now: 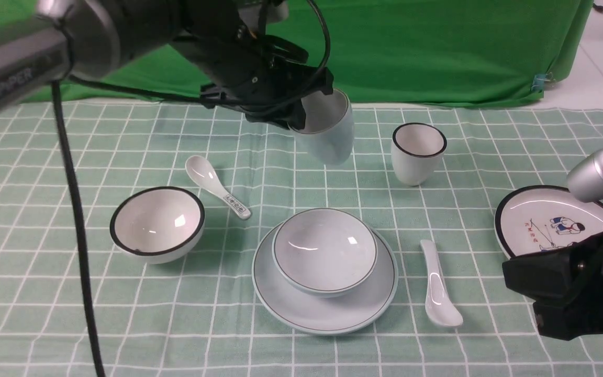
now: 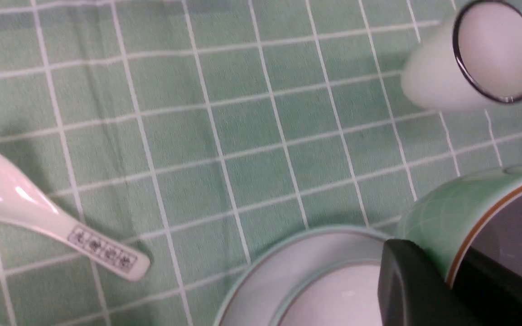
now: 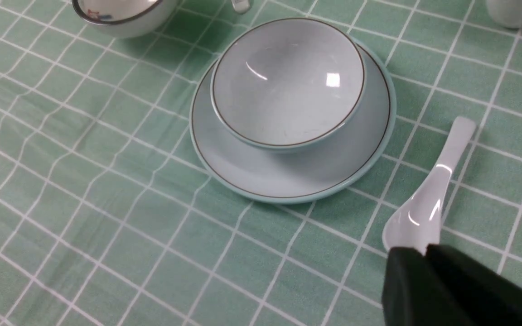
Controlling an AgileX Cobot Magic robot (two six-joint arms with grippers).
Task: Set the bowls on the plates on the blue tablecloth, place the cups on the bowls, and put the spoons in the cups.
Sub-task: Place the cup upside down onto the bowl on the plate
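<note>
My left gripper point(image 1: 301, 119) is shut on the rim of the pale blue cup point(image 1: 326, 130), which hangs tilted above the blue tablecloth point(image 1: 45, 293). In the left wrist view one finger point(image 2: 417, 280) lies outside the cup's wall point(image 2: 451, 217), the other inside. The pale blue bowl point(image 1: 325, 254) sits on the pale blue plate point(image 1: 327, 314). The black-rimmed white bowl point(image 1: 157, 224), white cup point(image 1: 417, 152), patterned spoon point(image 1: 218, 186) and plain spoon point(image 1: 437, 285) rest on the cloth. My right gripper point(image 1: 513, 277) is shut and empty, over the cartoon plate point(image 1: 537, 209).
The green backdrop cloth point(image 1: 437, 52) hangs behind the table. In the right wrist view the shut fingertips point(image 3: 406, 258) hover just past the plain spoon point(image 3: 428, 199), with the blue bowl point(image 3: 288, 81) and its plate point(image 3: 288, 179) beyond.
</note>
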